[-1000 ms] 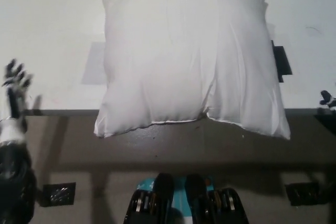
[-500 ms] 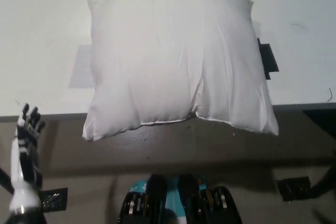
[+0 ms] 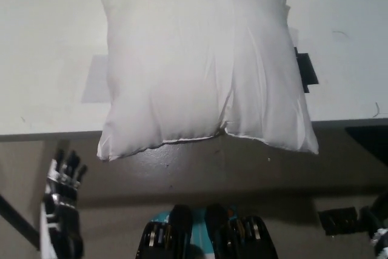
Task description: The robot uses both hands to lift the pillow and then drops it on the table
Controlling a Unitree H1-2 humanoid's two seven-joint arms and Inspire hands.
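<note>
Lying flat on the white tabletop (image 3: pixel 48 40), the white pillow (image 3: pixel 203 68) fills the middle of the head view. Its near edge hangs over the front rim of the tabletop, with both near corners jutting past the rim above the dark floor below. The fabric is creased, with a long fold running from the top middle down to a notch in the near edge. A grey patch (image 3: pixel 96 79) shows on the tabletop just beside the pillow's left side, partly tucked under it, and a black patch (image 3: pixel 305 70) peeks out from under the pillow's right side.

At the lower left, the left robot hand (image 3: pixel 63 189) is below the tabletop's rim, well apart from the pillow, with its fingers spread and nothing in its grasp. At the lower right corner, only a small dark part of the right robot hand (image 3: pixel 379 219) shows at the picture's edge, also well apart from the pillow; whether it is released or clenched cannot be told. Neither robot hand touches the pillow.
</note>
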